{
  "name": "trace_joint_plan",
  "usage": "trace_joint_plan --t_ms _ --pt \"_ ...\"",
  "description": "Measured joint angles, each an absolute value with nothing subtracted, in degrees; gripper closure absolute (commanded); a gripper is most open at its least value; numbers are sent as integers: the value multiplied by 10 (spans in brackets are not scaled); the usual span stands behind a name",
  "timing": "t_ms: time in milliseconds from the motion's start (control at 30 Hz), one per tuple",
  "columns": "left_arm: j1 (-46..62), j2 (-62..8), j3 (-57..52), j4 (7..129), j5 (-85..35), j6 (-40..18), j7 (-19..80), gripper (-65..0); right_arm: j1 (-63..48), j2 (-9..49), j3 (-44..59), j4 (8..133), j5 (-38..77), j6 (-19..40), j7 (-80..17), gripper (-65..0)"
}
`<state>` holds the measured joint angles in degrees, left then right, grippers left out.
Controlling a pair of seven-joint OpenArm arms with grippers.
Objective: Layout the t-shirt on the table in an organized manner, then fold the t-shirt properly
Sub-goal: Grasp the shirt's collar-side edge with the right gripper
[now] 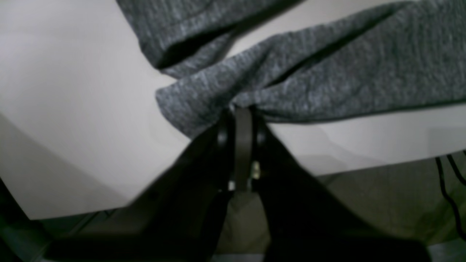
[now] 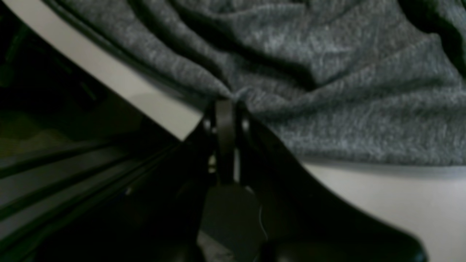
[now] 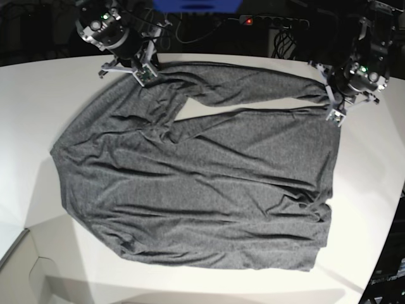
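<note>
We are working over the white table, its curved edge running close behind both arms. The t-shirt is lying across the middle of it, wrinkled, its body spreading out toward the near edge in the base view. At the far edge we are pinching it at two corners: the right gripper is clamped shut on bunched cloth by the table rim, and the left gripper is closed on a gathered fold. The line between our grips is running along the far edge, so everything else is lying forward of both, no arm nearer.
</note>
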<state>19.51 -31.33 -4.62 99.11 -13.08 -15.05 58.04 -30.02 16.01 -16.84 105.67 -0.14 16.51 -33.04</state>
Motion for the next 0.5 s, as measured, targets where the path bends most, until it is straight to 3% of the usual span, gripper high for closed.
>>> trace_joint_plan --t_ms 500 --pt "209 -313 -102 1063 -131 -151 582 -1 -302 160 -169 1109 -3 167 -359 0"
